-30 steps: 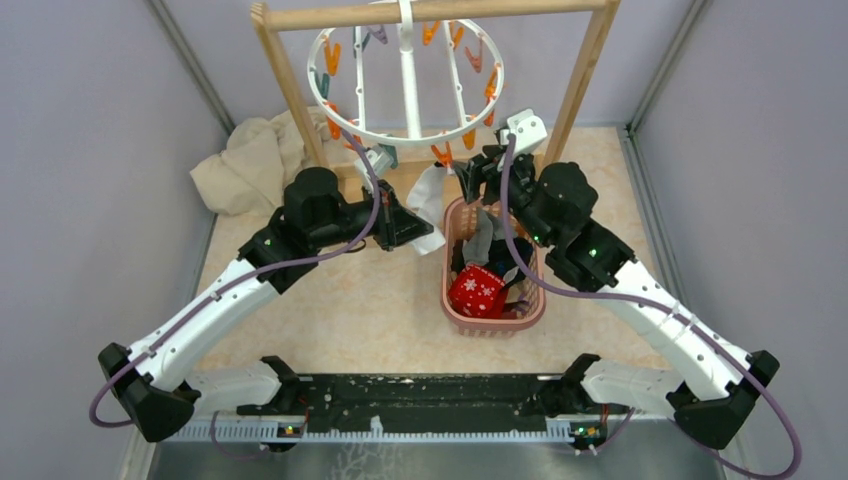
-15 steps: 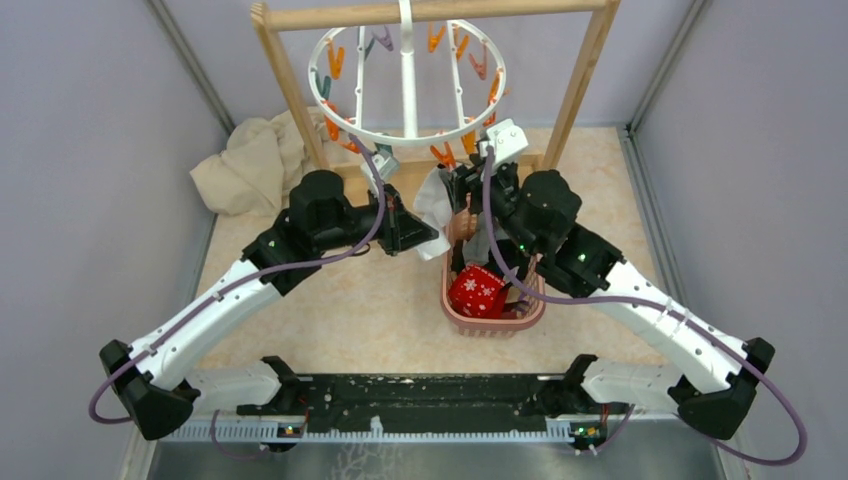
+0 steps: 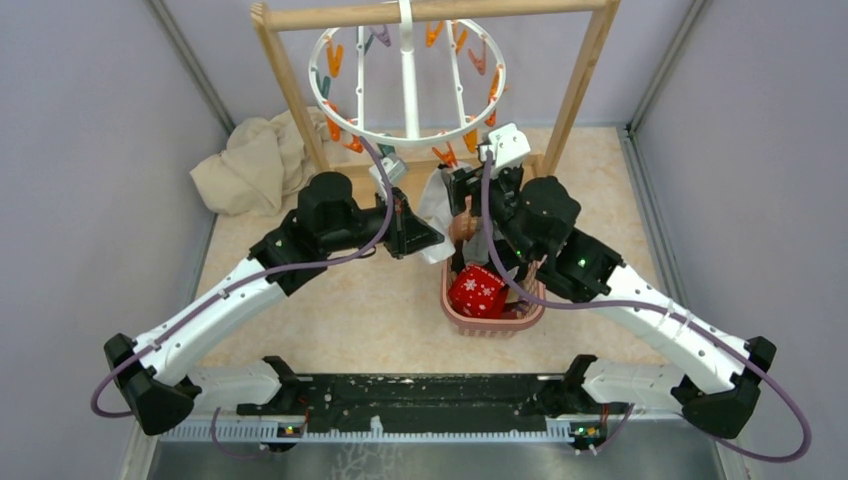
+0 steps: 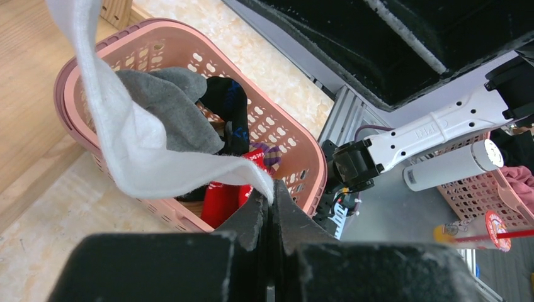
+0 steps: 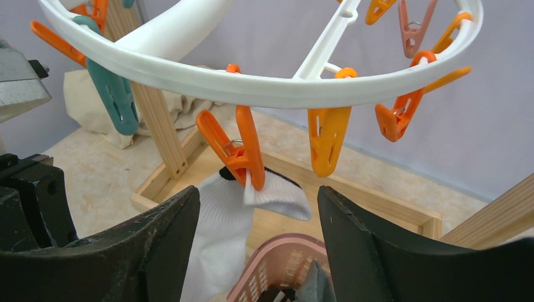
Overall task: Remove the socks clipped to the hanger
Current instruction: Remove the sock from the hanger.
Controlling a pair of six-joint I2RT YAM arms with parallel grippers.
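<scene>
The hanger (image 3: 420, 138), a white ring with orange and teal clips, hangs from the wooden rack. One white sock (image 5: 220, 220) hangs by its cuff from an orange clip (image 5: 242, 148). My right gripper (image 5: 258, 195) is open just below that clip, with the cuff between its spread fingers and not touching them. My left gripper (image 4: 269, 189) is shut on the sock's lower end (image 4: 145, 151), holding it out to the side over the pink basket (image 4: 189, 31). From above, the sock (image 3: 437, 205) runs between the left gripper (image 3: 428, 240) and the right gripper (image 3: 462, 195).
The pink basket (image 3: 460, 310) holds a red patterned sock (image 3: 476, 291), a grey sock (image 4: 170, 107) and a black sock (image 4: 227, 104). The wooden rack frame (image 3: 430, 12) stands behind it. A beige cloth (image 3: 250, 165) lies at the back left.
My right arm has stayed close to the clip holding the white sock, and its jaws have opened wider. My left gripper keeps its hold and has shifted slightly.
</scene>
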